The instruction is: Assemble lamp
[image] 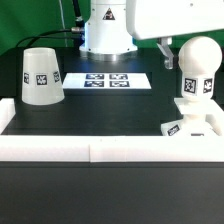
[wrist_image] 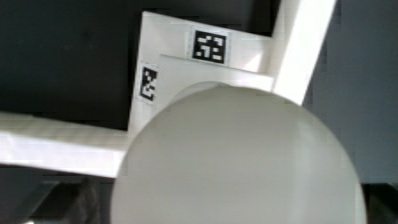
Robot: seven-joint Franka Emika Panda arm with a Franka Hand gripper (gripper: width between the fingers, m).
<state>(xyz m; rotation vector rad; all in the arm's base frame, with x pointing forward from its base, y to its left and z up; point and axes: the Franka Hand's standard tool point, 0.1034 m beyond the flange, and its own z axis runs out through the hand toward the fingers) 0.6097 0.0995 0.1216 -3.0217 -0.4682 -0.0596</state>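
The white rounded bulb [image: 198, 78] stands upright on the flat square base [image: 188, 126] at the exterior view's right front, by the rail corner. My gripper [image: 192, 50] hangs over the bulb's top; one finger [image: 165, 52] shows beside the bulb, apart from it, and the other is hidden. The jaws look open around the bulb without touching it. In the wrist view the bulb [wrist_image: 240, 160] fills the near field and the base [wrist_image: 187, 68] with two tags lies beyond it. The cone shade [image: 40, 75] stands alone at the exterior view's left.
The marker board [image: 108, 80] lies flat at the back centre, before the arm's base [image: 105, 30]. White border rails [image: 100, 148] run along the front and the left side [image: 5, 115]. In the wrist view rails [wrist_image: 54, 140] cross behind the bulb.
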